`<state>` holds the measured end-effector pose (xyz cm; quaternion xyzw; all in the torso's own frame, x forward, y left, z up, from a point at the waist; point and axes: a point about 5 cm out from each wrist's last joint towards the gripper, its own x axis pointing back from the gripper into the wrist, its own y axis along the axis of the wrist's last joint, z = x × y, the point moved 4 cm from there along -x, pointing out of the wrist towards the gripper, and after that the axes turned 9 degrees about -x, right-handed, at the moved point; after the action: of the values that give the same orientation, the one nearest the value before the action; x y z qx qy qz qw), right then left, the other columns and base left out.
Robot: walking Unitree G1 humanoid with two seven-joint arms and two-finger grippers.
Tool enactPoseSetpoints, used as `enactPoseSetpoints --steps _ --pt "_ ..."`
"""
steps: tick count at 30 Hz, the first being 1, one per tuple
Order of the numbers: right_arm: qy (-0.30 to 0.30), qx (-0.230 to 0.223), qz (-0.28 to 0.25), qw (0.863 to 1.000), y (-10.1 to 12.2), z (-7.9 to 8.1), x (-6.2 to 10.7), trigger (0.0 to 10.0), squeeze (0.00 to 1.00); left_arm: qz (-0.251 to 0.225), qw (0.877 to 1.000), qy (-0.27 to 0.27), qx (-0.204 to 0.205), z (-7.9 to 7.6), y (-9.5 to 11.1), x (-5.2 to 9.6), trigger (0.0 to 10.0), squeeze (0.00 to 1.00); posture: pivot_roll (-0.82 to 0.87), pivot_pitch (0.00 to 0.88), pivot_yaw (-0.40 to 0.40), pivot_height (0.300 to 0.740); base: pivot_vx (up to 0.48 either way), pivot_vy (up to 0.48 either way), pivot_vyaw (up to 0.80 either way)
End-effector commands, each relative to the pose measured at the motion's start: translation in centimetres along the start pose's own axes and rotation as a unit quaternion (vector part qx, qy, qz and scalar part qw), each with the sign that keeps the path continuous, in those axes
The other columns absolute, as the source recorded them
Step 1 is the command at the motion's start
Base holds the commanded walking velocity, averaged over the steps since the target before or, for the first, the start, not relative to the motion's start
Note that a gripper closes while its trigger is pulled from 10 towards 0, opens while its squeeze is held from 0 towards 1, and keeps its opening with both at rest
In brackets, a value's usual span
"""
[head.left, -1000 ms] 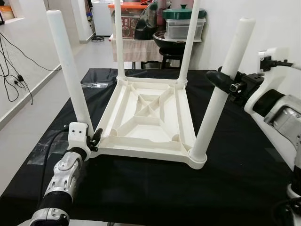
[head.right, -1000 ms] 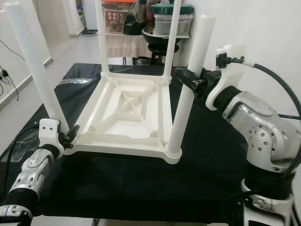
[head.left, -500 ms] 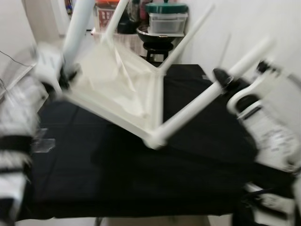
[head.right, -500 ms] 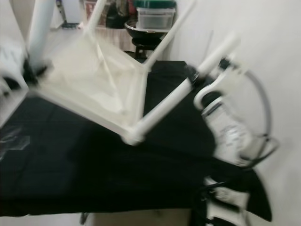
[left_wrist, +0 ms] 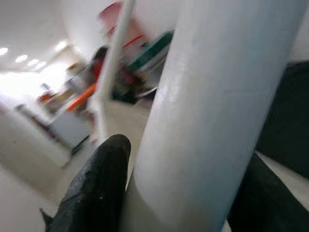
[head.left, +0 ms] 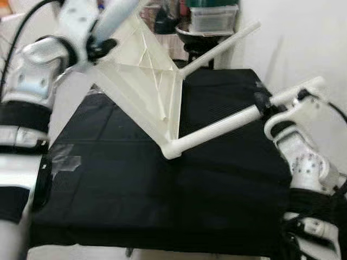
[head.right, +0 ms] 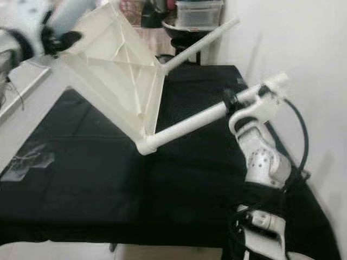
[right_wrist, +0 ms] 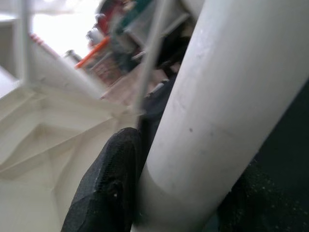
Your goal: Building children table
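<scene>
I see the white plastic children's table (head.left: pixel 143 81) tipped up on edge above the black-covered bench (head.left: pixel 135 179), its ribbed underside facing me. One corner socket (head.left: pixel 169 151) sits lowest, close over the black cloth; I cannot tell whether it touches.

Left end effector (head.left: pixel 100 47): raised high at upper left, closed around the upper near leg (head.left: pixel 116 16) close to where it meets the tabletop. In the left wrist view, black fingers (left_wrist: pixel 94 188) sit on both sides of the white tube, in contact.

Right end effector (head.left: pixel 263 103): above the bench near its right edge, gripping the lower near leg (head.left: pixel 217 129) towards its free end. This leg runs up and to the right from the low corner socket. In the right wrist view, black fingers (right_wrist: pixel 108 186) press against either side of the tube.

A far leg (head.left: pixel 219 47) points up-right towards the white wall. Clear tape patches (head.left: pixel 65 161) lie on the cloth at left. Lidded containers (head.left: pixel 211 16) stand behind the bench. Head views are slightly blurred.
</scene>
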<state>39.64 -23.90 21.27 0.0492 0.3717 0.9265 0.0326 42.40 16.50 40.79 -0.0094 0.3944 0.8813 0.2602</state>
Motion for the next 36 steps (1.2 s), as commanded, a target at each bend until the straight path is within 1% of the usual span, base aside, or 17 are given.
enactPoseSetpoints --steps 1,4,5,9,10,12,13,17,23,24,26,28,30,31,32,33,36 --pt "-0.231 0.108 0.295 0.921 -15.3 -11.1 4.1 10.0 0.00 -0.364 0.928 0.005 0.083 2.8 20.6 1.1 0.0 0.00 0.04 0.000 0.050 0.740 0.000 0.000 0.00" --pt "-0.231 0.108 0.295 0.921 -15.3 -11.1 4.1 10.0 0.00 -0.364 0.928 0.005 0.083 2.8 20.6 1.1 0.0 0.00 0.04 0.000 0.050 0.740 0.000 0.000 0.00" --pt "-0.267 0.102 0.301 0.910 -16.1 -12.7 5.0 10.0 0.00 -0.362 0.924 -0.050 0.112 0.4 20.7 -0.3 0.0 0.00 0.03 0.000 0.055 0.740 0.000 0.000 0.00" --pt "-0.267 0.102 0.301 0.910 -16.1 -12.7 5.0 10.0 0.00 -0.362 0.924 -0.050 0.112 0.4 20.7 -0.3 0.0 0.00 0.03 0.000 0.055 0.740 0.000 0.000 0.00" --pt "-0.293 0.098 0.305 0.901 -16.8 -14.0 5.8 10.0 1.00 -0.353 0.921 -0.087 0.139 -1.4 20.0 -1.2 3.1 1.00 0.03 0.000 0.056 0.740 0.000 0.000 0.00" --pt "-0.293 0.098 0.305 0.901 -16.8 -14.0 5.8 10.0 1.00 -0.353 0.921 -0.087 0.139 -1.4 20.0 -1.2 3.1 1.00 0.03 0.000 0.056 0.740 0.000 0.000 0.00" --pt "-0.315 0.092 0.305 0.894 -17.2 -15.1 6.5 10.0 1.00 -0.341 0.920 -0.112 0.156 -2.6 19.1 -1.7 10.0 1.00 0.03 0.000 0.051 0.740 0.000 0.000 0.00" --pt "-0.330 0.084 0.303 0.890 -17.5 -16.0 7.0 10.0 1.00 -0.330 0.919 -0.137 0.163 -3.5 18.2 -2.1 10.0 1.00 0.03 0.000 0.041 0.740 0.000 0.000 0.00" --pt "-0.319 0.062 0.296 0.898 -17.1 -15.3 6.8 10.0 1.00 -0.329 0.918 -0.149 0.163 -3.7 17.8 -2.0 10.0 1.00 0.03 0.000 0.032 0.740 0.000 0.000 0.00" --pt "-0.296 0.040 0.292 0.909 -16.8 -14.1 6.7 10.0 1.00 -0.330 0.915 -0.163 0.166 -3.9 17.6 -1.9 10.0 1.00 0.02 0.000 0.029 0.740 0.000 0.000 0.00" --pt "-0.296 0.040 0.292 0.909 -16.8 -14.1 6.7 10.0 1.00 -0.330 0.915 -0.163 0.166 -3.9 17.6 -1.9 10.0 1.00 0.02 0.000 0.029 0.740 0.000 0.000 0.00" --pt "-0.263 0.017 0.296 0.918 -16.7 -11.9 8.3 10.0 1.00 -0.336 0.903 -0.204 0.175 -4.7 17.1 -1.5 10.0 1.00 0.00 0.000 0.029 0.740 0.000 0.000 0.00" --pt "-0.263 0.017 0.296 0.918 -16.7 -11.9 8.3 10.0 1.00 -0.336 0.903 -0.204 0.175 -4.7 17.1 -1.5 10.0 1.00 0.00 0.000 0.029 0.740 0.000 0.000 0.00" --pt "-0.262 -0.009 0.278 0.924 -16.4 -11.1 9.6 10.0 1.00 -0.339 0.896 -0.225 0.177 -5.2 16.8 -1.1 10.0 1.00 -0.01 0.000 0.030 0.740 0.000 0.000 0.00" --pt "-0.262 -0.009 0.278 0.924 -16.4 -11.1 9.6 10.0 1.00 -0.339 0.896 -0.225 0.177 -5.2 16.8 -1.1 10.0 1.00 -0.01 0.000 0.030 0.740 0.000 0.000 0.00" --pt "-0.264 -0.050 0.249 0.931 -16.0 -10.3 10.8 10.0 1.00 -0.344 0.887 -0.248 0.180 -5.7 16.5 -0.7 10.0 1.00 -0.03 0.000 0.034 0.740 0.000 0.000 0.00" --pt "-0.228 -0.098 0.231 0.941 -15.5 -9.0 11.6 10.0 1.00 -0.348 0.878 -0.272 0.182 -6.3 16.1 -0.1 10.0 1.00 -0.03 0.000 0.036 0.740 0.000 0.000 0.00"
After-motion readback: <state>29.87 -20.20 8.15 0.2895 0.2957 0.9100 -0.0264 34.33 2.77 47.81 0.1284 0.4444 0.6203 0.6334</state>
